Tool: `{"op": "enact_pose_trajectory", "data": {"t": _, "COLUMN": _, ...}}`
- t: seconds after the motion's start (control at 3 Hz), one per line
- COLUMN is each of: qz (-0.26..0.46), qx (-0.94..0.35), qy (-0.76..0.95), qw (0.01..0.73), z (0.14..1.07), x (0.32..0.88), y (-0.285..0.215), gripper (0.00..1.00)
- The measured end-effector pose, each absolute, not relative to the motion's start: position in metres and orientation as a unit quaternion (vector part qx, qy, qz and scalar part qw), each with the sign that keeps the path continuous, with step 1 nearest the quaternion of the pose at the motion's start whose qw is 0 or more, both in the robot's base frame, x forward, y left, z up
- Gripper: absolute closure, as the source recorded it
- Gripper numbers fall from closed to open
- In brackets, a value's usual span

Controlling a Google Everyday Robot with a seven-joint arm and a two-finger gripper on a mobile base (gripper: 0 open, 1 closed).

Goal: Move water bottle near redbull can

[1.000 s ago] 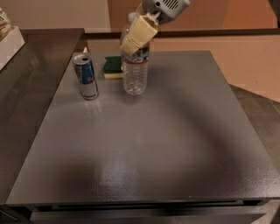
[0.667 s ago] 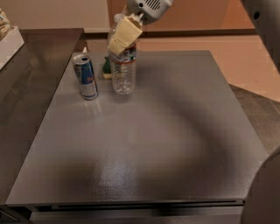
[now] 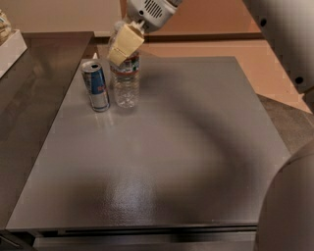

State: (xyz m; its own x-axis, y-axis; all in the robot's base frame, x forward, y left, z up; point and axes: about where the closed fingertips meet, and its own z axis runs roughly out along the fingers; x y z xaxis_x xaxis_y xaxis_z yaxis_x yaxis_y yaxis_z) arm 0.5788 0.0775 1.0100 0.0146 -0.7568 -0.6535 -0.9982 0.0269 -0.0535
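The water bottle point(image 3: 126, 84) is clear and ribbed and stands upright at the back left of the grey table point(image 3: 171, 147). The redbull can point(image 3: 96, 86), blue and silver, stands upright just left of it with a narrow gap between them. My gripper point(image 3: 121, 45) comes down from the top and is shut on the bottle's upper part, its cream fingers point(image 3: 125, 41) leaving the cap in view. I cannot tell whether the bottle's base touches the table.
A darker counter point(image 3: 29, 98) adjoins the table's left side, with a white object point(image 3: 11, 46) at its far left. My arm point(image 3: 149, 9) reaches in from the top. Part of my body point(image 3: 289, 206) fills the lower right corner.
My gripper has carried the water bottle to the left, from the table's back middle to right beside the can. The can has not moved. The green-and-yellow sponge no longer shows.
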Motion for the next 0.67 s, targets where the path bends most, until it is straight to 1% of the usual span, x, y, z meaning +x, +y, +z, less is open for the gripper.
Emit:
{"op": "enact_pose_trajectory", "data": {"t": 0.33, "qz": 0.23, "qx": -0.663, "qy": 0.662, "qw": 0.264, "z": 0.998, "x": 0.579, "y": 0.089, "gripper": 1.0}}
{"op": "enact_pose_trajectory", "data": {"t": 0.67, "qz": 0.227, "qx": -0.668, "qy": 0.661, "qw": 0.257, "z": 0.986, "x": 0.58, "y": 0.096, "gripper": 0.82}}
